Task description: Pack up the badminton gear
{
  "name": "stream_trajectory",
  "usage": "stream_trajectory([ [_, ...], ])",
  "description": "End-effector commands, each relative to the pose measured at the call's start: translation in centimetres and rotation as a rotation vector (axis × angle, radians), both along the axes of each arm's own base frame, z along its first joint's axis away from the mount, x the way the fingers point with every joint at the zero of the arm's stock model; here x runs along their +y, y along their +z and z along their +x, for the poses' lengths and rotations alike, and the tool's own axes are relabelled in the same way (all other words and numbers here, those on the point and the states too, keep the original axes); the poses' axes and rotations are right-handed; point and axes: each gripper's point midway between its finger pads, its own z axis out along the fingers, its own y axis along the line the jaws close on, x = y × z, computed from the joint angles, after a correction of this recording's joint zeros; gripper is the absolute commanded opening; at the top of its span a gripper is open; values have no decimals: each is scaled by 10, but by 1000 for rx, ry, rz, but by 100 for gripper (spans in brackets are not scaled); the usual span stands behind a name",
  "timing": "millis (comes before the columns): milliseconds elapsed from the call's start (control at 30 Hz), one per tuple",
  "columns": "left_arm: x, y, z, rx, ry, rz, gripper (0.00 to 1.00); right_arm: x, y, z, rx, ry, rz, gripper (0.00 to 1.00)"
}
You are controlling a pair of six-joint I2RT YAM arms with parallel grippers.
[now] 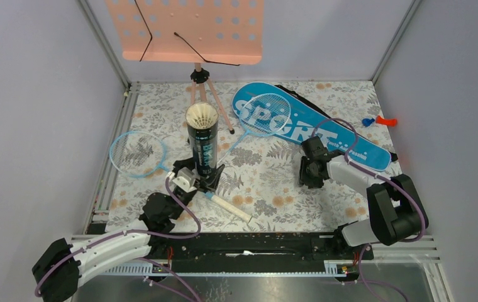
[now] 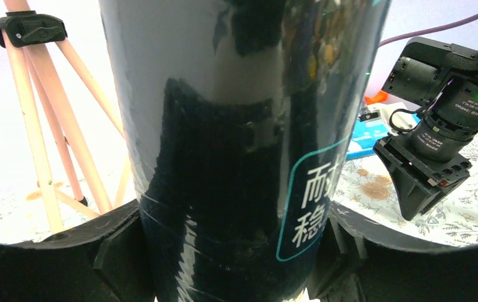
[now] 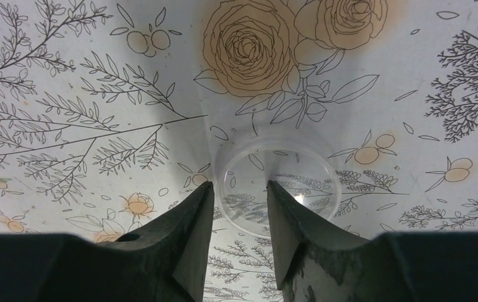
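The long black lettered tube (image 1: 202, 148) is held upright above the table with a white feather shuttlecock (image 1: 201, 115) in its open top. My left gripper (image 1: 202, 180) is shut on the tube's base; the tube fills the left wrist view (image 2: 236, 126). My right gripper (image 3: 239, 189) is open just above a clear round lid (image 3: 287, 182) that lies flat on the table, its fingers straddling the lid's left rim. One light-blue racket (image 1: 137, 153) lies at the left, its pale handle (image 1: 229, 207) near the tube. The second racket's head (image 1: 265, 113) rests on the blue "SPORT" bag (image 1: 324, 129).
The peach perforated music stand (image 1: 192, 28) stands on its tripod (image 1: 200, 78) right behind the tube; its legs show in the left wrist view (image 2: 35, 145). Small red and blue bits (image 1: 378, 120) lie at the right wall. A metal frame edges the floral table.
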Motion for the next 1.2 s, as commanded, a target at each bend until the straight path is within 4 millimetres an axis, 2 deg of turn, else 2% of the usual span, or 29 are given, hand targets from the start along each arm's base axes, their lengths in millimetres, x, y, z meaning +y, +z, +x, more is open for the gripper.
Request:
stream_trajectory([
  [0,0,31,-8,-75,-37,-81,29,2,0,0,-19,-12,-30,43],
  [200,-1,29,-15,-83,-67,-80,29,13,2,2,-7,42,-113,31],
  [267,-2,29,-16,-86,-75,-76,29,14,2,0,-4,47,-135,22],
  [300,-2,29,-17,-88,-80,-72,29,15,2,0,-7,48,-136,14],
  [367,-5,28,-18,-87,-94,-61,29,17,6,2,-21,59,-131,3],
  [400,-7,28,-19,-89,-106,-54,29,19,9,3,-33,71,-126,0],
  [500,-15,24,-23,-91,-149,-17,29,21,28,6,-78,110,-106,0],
  [667,-40,17,-37,-129,-285,88,29,32,83,0,-183,225,0,0],
  [800,-56,11,-34,-104,-331,136,29,47,154,-15,-326,340,154,0],
  [900,-73,-2,-30,-68,-378,218,29,59,208,-34,-450,430,296,0],
  [967,-86,-14,-36,-34,-462,315,29,65,240,-50,-536,479,390,0],
  [1000,-91,-11,-38,-34,-495,335,28,67,250,-59,-561,505,427,0],
  [1167,-97,-15,-49,-83,-568,407,27,46,305,-90,-698,546,436,0],
])
